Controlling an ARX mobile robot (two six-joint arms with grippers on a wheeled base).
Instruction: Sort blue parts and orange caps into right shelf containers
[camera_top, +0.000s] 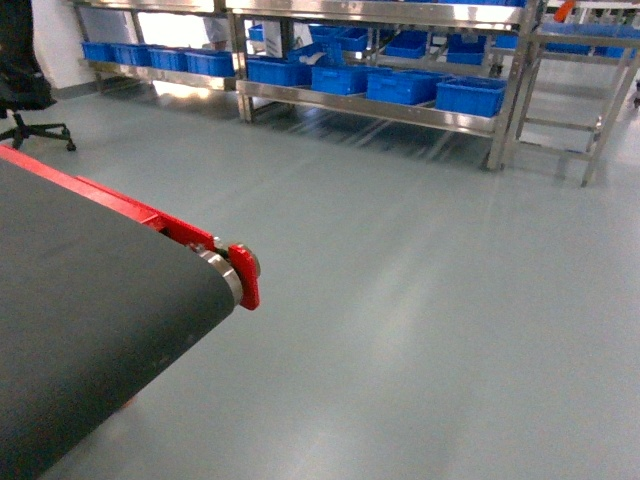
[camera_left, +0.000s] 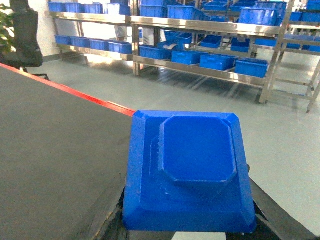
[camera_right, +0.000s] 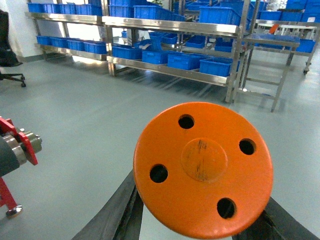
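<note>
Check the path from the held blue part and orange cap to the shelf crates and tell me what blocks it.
Nothing visible does. The orange cap and the blue part are held up at the wrists, and open grey floor runs to the shelf with its blue crates. The conveyor lies off to the left.

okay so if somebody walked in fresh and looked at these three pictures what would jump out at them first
The round orange cap with four holes fills the right wrist view, held between dark fingers. Just as bold is the blue part in the left wrist view, beside the dark conveyor belt. In the head view, the belt's red end stands out against the gray floor, with blue crates on steel shelves behind.
</note>
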